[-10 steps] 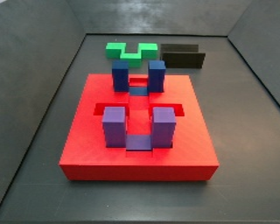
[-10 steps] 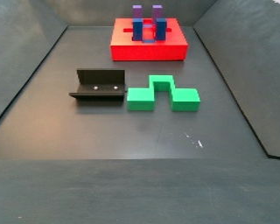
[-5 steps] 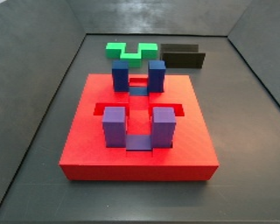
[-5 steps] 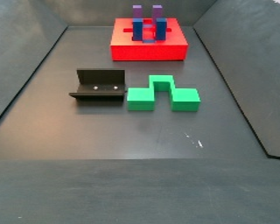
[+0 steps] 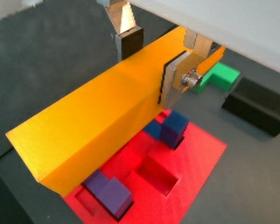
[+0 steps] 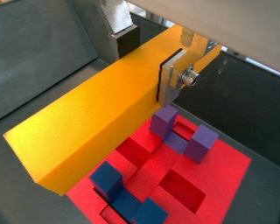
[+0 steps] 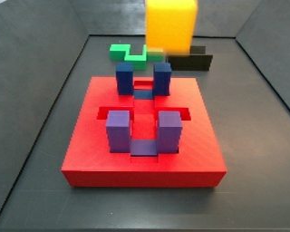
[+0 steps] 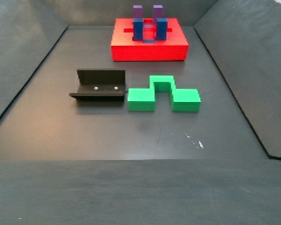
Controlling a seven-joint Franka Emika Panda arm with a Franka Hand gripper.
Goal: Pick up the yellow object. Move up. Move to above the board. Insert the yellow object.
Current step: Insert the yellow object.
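Observation:
My gripper (image 5: 152, 63) is shut on the yellow object (image 5: 95, 114), a long yellow-orange bar clamped across its width between the silver fingers; both wrist views show this (image 6: 149, 61). The bar hangs in the air above the board (image 6: 166, 171), a red slab with blue and purple posts (image 6: 166, 124). In a side view the bar's end (image 7: 172, 25) shows high above the board's far edge (image 7: 141, 159), and the gripper itself is out of frame there. In a side view from the far end the board (image 8: 167, 53) shows, but neither bar nor gripper.
A green notched block (image 7: 135, 53) and the dark fixture (image 7: 191, 57) stand on the grey floor beyond the board; both also show in a side view, block (image 8: 164, 95) and fixture (image 8: 98, 88). Grey walls enclose the floor.
The yellow bar has come into a side view from the top, above the board's far end; earlier it was out of frame. Board, green block and fixture have not moved.

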